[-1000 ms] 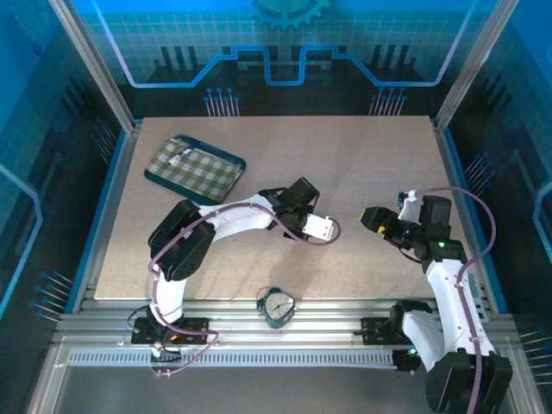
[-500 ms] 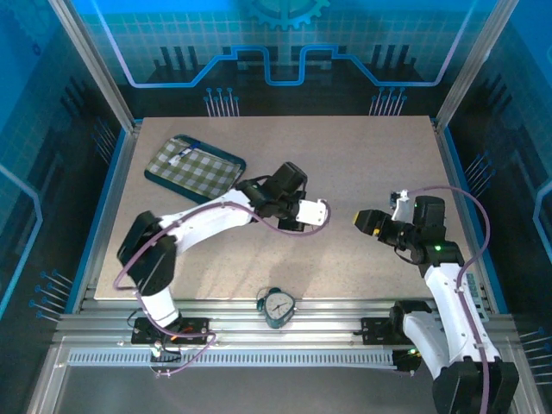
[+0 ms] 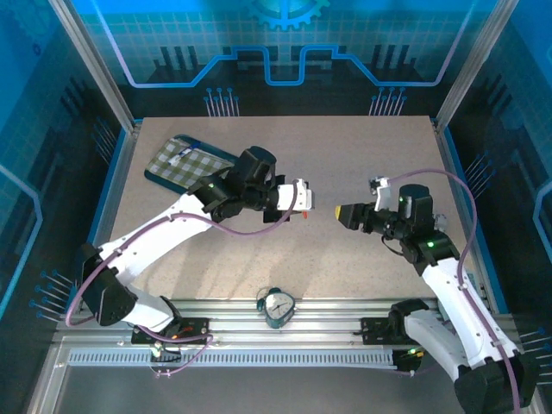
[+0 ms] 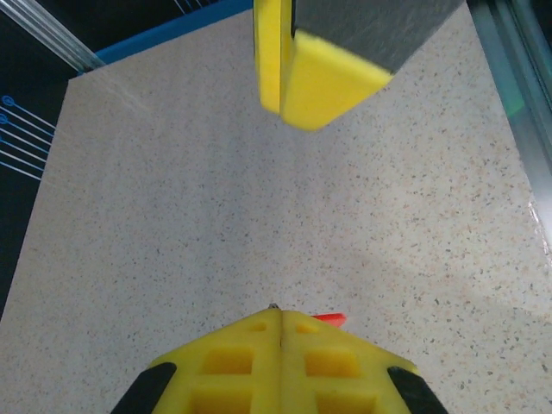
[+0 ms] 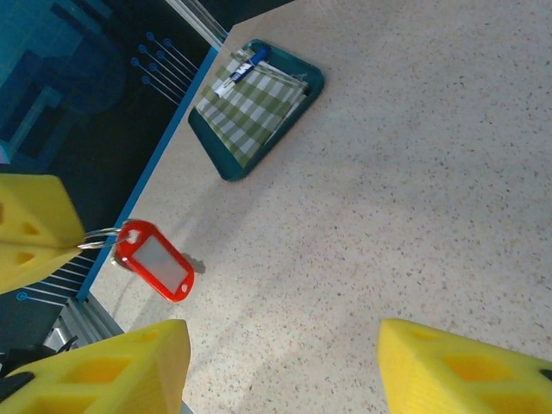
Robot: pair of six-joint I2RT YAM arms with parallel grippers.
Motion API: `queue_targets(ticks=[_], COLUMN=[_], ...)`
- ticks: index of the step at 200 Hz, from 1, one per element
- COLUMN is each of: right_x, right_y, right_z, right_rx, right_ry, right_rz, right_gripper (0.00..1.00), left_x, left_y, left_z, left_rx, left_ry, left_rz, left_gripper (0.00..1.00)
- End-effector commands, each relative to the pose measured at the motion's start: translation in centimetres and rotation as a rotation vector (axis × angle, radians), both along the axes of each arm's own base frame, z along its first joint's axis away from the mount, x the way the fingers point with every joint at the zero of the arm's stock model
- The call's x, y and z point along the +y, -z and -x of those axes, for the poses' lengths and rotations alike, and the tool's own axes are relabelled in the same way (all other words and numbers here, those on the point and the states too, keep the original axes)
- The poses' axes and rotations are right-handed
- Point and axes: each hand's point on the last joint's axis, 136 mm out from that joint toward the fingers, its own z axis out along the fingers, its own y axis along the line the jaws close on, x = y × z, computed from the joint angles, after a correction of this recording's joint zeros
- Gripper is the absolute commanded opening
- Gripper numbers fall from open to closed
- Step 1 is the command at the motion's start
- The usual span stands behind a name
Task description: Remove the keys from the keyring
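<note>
The left hand (image 4: 279,323) is pinched shut on the thin wire loop of the keyring (image 5: 155,260). The ring's red tag hangs at the left of the right wrist view, lifted off the tabletop (image 3: 362,155) by the look of its shadow. I cannot make out the key for certain; a dark speck beside the tag may be the key or only shadow.

The right hand (image 3: 343,213) faces it near the middle of the overhead view, close but apart, its fingers (image 5: 112,366) spread wide and empty.

This looks like the presenting step: one hand steadies the ring for the other. The next move calls for a fine approach onto a very small target, then working it round the coil while the ring is held firm.

The tabletop is speckled beige and matte. A tray (image 3: 194,164) with checked cloth sits upper left, and a dial (image 3: 278,304) rests on the rail at lower centre. Blue-lit panels and metal posts enclose it.
</note>
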Motion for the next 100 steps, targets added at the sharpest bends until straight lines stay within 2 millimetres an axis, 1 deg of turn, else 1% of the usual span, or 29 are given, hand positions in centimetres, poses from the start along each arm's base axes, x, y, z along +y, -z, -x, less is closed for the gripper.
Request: queue_targets(ticks=[1,18,30,63,77,100], right_x=[0.9,1.5,1.8,1.2,0.5,-0.4], right_y=[-1.9,-2.0,-1.8,-0.6,0.4,1.9], right_z=[-0.4,-0.1,0.0,-0.3,-0.3,-0.1], right_rx=[-0.076,-0.092,-0.092,-0.049,-0.025,0.010], right_ry=[-0.048,-0.076,-0.085,-0.043,-0.006,0.039], right_rz=[-0.007,0.001,0.008,0.049,0.077,0.107], right_gripper=[0.58,0.56,0.55,0.56,0.56,0.57], left_x=[0.5,0.4,0.4,0.2,0.1,0.2], left_y=[-0.7,-0.8,-0.4,1.9,3.7,7.4], left_z=[0.9,0.9,0.6,-1.2,-1.4,-1.3], left_rx=[0.057,0.053,0.056,0.101,0.134,0.181], left_ry=[0.006,0.015,0.004,-0.083,-0.099,-0.087], left_rz=[0.039,0.043,0.036,-0.006,-0.023,-0.095], left_gripper=[0.00,0.00,0.00,0.00,0.00,0.00])
